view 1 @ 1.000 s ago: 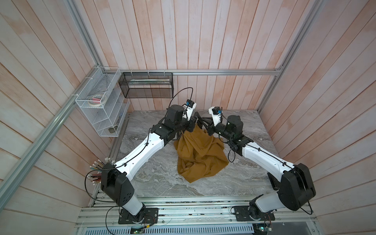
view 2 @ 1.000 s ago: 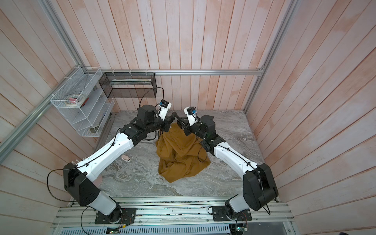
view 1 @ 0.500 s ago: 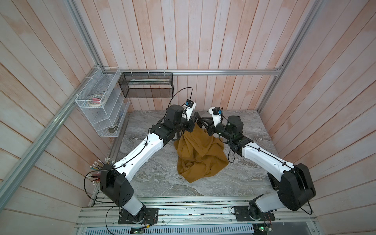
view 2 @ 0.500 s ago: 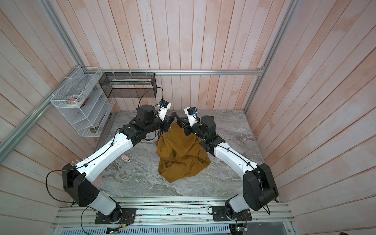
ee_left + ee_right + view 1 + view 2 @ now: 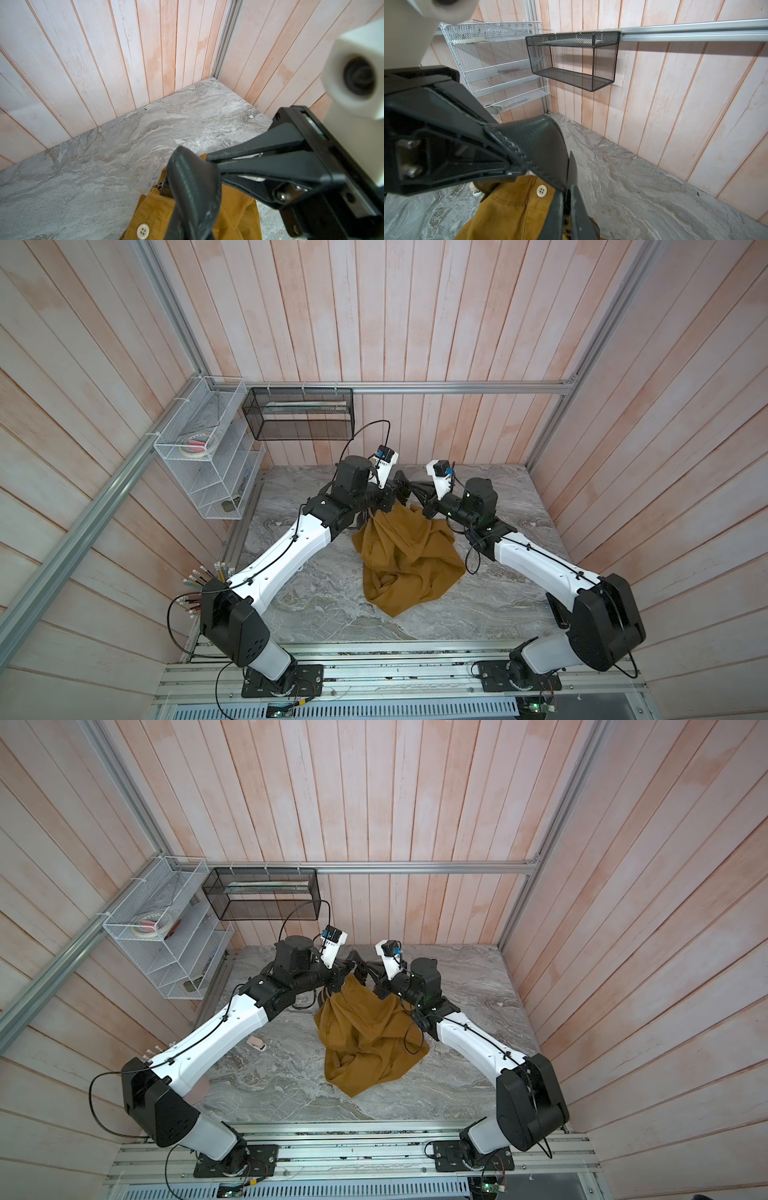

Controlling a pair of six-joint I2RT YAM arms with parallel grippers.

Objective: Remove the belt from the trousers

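The mustard-brown trousers [image 5: 409,556] hang from their waist at the back of the table, and their legs are bunched on the marble; they show in both top views [image 5: 365,1036]. The black belt [image 5: 193,182] arches up out of the waistband next to the pale button [image 5: 143,230], with its dark buckle [image 5: 166,187] at the fabric edge. My left gripper [image 5: 515,166] is shut on one side of the arch. My right gripper [image 5: 568,203] is shut on the strap [image 5: 542,145] close by. In a top view the two grippers [image 5: 401,487] [image 5: 419,493] nearly touch above the waist.
A white wire rack [image 5: 208,456] and a black mesh basket [image 5: 299,414] hang on the back-left walls. A bundle of pencils [image 5: 199,585] sticks out by the left arm's base. A small pale object [image 5: 257,1044] lies on the marble table [image 5: 311,593] under the left arm.
Both arms and the trousers keep almost the same place. The right gripper's jaws have narrowed a little on the belt.
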